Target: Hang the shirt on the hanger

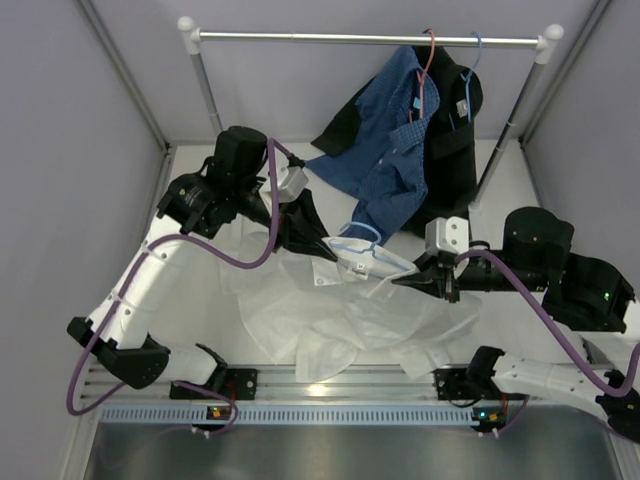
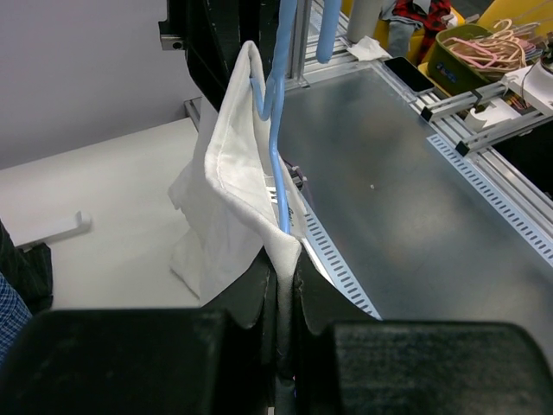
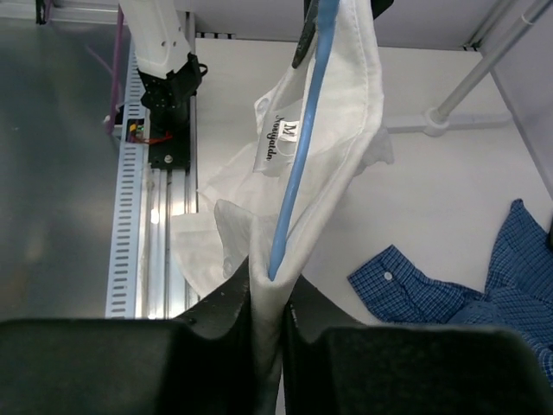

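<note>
The white shirt (image 1: 330, 315) lies crumpled on the table's middle, its collar lifted between both grippers. The thin light-blue hanger (image 1: 362, 240) sits inside the collar, hook up. My left gripper (image 1: 322, 248) is shut on the collar's left end; in the left wrist view the white shirt (image 2: 233, 181) and the hanger's wire (image 2: 278, 173) rise from the pinched jaws (image 2: 282, 259). My right gripper (image 1: 408, 280) is shut on the collar's right end; in the right wrist view the shirt (image 3: 341, 130) and the hanger's wire (image 3: 298, 164) run up from the jaws (image 3: 268, 285).
A clothes rail (image 1: 360, 39) spans the back. On it hang a blue checked shirt (image 1: 395, 150) on a red hanger (image 1: 428, 60) and a black garment (image 1: 455, 130) on a blue hanger (image 1: 472, 60). The rail's posts (image 1: 505, 140) stand right and left.
</note>
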Available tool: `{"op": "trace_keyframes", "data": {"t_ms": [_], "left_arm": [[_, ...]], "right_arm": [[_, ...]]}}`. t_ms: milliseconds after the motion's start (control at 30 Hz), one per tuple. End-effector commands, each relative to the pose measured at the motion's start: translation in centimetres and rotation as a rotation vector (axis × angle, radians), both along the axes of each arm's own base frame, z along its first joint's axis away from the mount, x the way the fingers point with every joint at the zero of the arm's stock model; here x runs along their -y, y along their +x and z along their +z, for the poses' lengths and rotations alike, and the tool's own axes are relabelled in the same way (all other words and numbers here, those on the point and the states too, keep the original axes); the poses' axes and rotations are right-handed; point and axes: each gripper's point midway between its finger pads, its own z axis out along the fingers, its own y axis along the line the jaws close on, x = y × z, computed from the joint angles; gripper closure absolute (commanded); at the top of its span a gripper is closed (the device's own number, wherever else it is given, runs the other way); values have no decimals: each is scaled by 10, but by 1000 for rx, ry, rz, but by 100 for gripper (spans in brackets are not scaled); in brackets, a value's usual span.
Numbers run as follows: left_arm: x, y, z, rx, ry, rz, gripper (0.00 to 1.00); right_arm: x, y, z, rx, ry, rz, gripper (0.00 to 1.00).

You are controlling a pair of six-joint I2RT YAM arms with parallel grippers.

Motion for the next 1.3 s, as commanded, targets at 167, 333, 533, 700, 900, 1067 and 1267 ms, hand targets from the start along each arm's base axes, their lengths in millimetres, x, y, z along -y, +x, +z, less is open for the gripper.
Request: {"op": "trace_keyframes", "data": {"t_ms": [167,333,533,700,900,1067,1267], "left_arm": [[-6,-11,14,93,-68,-22,100],[-5,3,19,161,-47,73,82],[-4,20,34,182,-59,239,2],[-16,68,67,238,-130,627,2],[-158,131,128,155,-316,1613,2],[-241,81,113,103,-437,1851,2],[-259,65,23,63,-323,1902,2]], "right_arm": [[-2,14,19,46,59,-49,100],[15,53,40,82,153,-317,100],[18,55,56,53,219,-357,100],[16,61,52,43,212,-388,100],[12,98,57,-56,245,-593,100],[-2,138,88,-207,364,-809,100],[-22,201,109,-193,366,-1062,100]]}}
